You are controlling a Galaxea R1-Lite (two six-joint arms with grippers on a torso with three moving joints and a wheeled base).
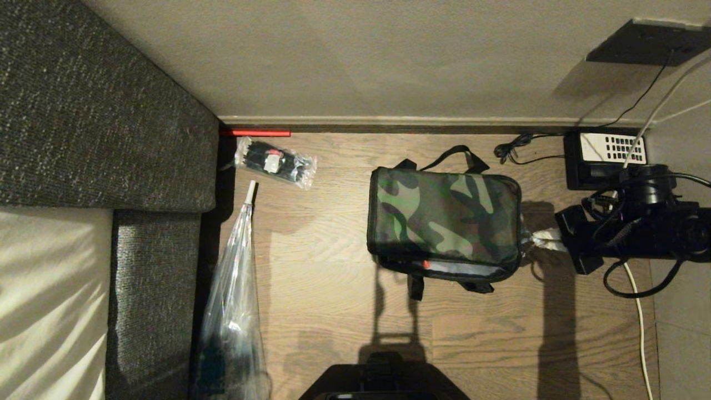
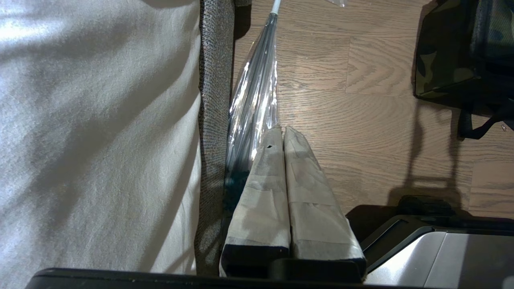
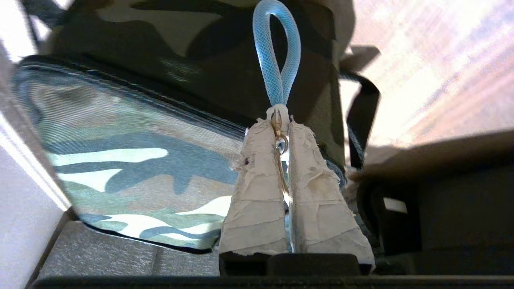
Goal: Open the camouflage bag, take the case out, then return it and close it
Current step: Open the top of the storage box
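Two taped fingers of the left gripper [image 2: 283, 130] press together over bare floor [image 1: 333, 311] beside the wrapped umbrella [image 1: 236, 289]. Mid-floor sits the camouflage bag [image 1: 444, 214], lid down. At its right end, the right gripper [image 3: 280, 120] pinches the zipper pull loop [image 3: 276, 60].

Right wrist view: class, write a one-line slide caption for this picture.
Right pincer shut on the zip pull loop at the side of the camouflage bag.

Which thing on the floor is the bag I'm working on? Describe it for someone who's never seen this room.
On the wooden floor by the wall, right of the grey sofa, sits the camouflage bag. Unlike the black telephone beside it, it has a green-brown-black fabric lid and black straps.
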